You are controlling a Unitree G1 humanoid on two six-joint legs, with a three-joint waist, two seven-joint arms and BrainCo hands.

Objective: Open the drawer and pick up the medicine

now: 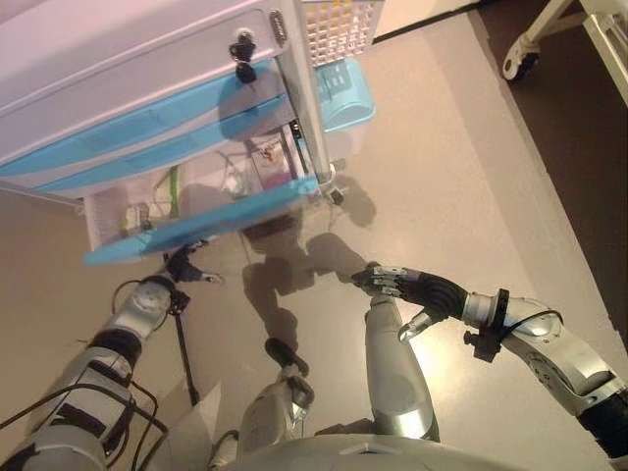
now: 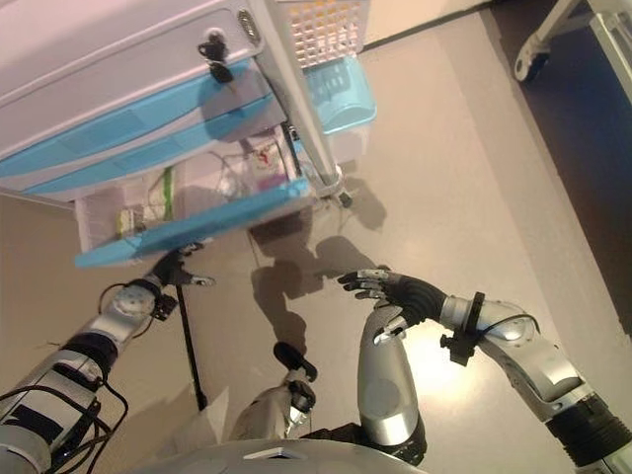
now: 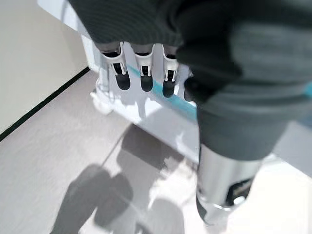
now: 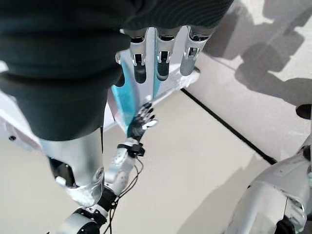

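The cart's bottom drawer (image 1: 196, 224), with a blue front, stands pulled open. Inside lie a pink-and-white box (image 1: 270, 162), a green strip (image 1: 174, 188) and a small box (image 1: 132, 216). I cannot tell which is the medicine. My left hand (image 1: 186, 263) is open just below the drawer's front edge, its fingers (image 3: 141, 63) straight and pointing at the blue front (image 3: 183, 100). My right hand (image 1: 392, 280) is open and empty, held above the floor to the right of the drawer and clear of the cart.
Two shut blue drawers (image 1: 128, 128) sit above the open one, under a lock with a key (image 1: 243, 47). A white basket (image 1: 339, 27) and a blue bin (image 1: 345, 93) hang on the cart's side. A bed frame's wheel (image 1: 520, 61) stands far right.
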